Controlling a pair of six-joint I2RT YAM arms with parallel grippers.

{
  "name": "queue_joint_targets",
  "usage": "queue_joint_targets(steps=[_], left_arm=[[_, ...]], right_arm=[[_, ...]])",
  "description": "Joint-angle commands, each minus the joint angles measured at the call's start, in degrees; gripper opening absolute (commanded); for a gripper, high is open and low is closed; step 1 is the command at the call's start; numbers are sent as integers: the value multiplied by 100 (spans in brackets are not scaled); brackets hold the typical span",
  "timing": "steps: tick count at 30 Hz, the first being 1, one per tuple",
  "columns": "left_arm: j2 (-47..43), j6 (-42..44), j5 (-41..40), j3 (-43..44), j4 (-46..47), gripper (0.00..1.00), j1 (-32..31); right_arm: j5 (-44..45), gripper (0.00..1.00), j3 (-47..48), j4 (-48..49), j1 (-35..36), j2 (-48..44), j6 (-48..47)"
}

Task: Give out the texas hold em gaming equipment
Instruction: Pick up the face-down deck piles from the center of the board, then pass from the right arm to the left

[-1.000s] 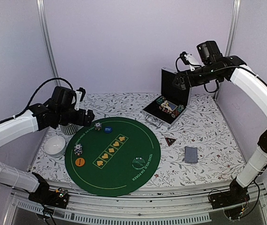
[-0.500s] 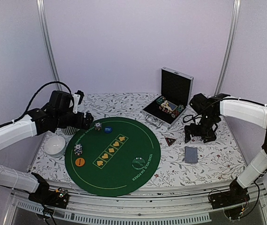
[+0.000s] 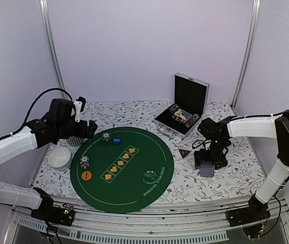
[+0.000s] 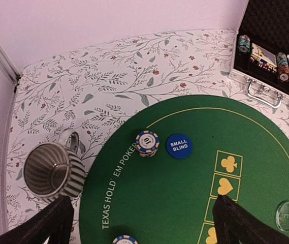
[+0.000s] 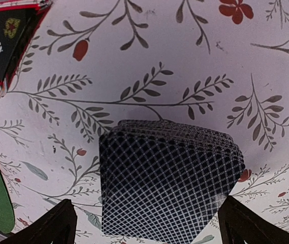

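Table covered by floral cloth (image 3: 225, 147); round green mat (image 3: 129, 175) laid centre. Enclosed by lilac walls (image 3: 144, 46), metal posts (image 3: 51, 46). Cards (image 5: 169, 178) stacked on cloth right of mat, flanked by wide-spread right gripper (image 5: 152, 223). Left gripper (image 4: 141, 223) held wide, empty, above chips (image 4: 148, 143) on mat.

R hand (image 3: 205, 163) above card deck (image 3: 206, 172); triangle (image 5: 4, 38) cropped, wrist cam.

**Top view.** Green mat (image 3: 134, 190) carrying two chip stacks (image 3: 85, 162), a blue disc (image 3: 116, 140), an orange disc (image 3: 87, 176) and a whitish disc (image 3: 149, 176). Right of the mat, the right gripper (image 3: 207, 163) sits over the card deck (image 3: 206, 172), beyond the dark triangle (image 3: 185, 152); the left gripper (image 3: 88, 128) hovers above the mat's far-left edge.
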Motion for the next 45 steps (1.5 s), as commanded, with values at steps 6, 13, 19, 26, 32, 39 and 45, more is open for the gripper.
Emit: queue_joint_targets(steps=[6,13,19,26,32,39,45], left_arm=[[33,34,337,-73,192,98,288],[-55,12,480,-94,238,98,397],[-150,-19,686,-187,367,98,499],[-189,-7,765,-201,395,98,554],[-262,2,797,-249,445,98,570],[-314,35,861,-277,483,98,571],[-381,33,1024,-311,575,98,570]], right_arm=[[84,99,-268,435,13,219,56],[279,93,-211,175,64,510,45],[491,89,-23,-158,266,693,59],[381,82,-68,-166,339,675,35],[365,68,-155,-130,345,634,-16],[316,53,37,-224,359,425,-122],[317,49,471,-388,599,335,-302]])
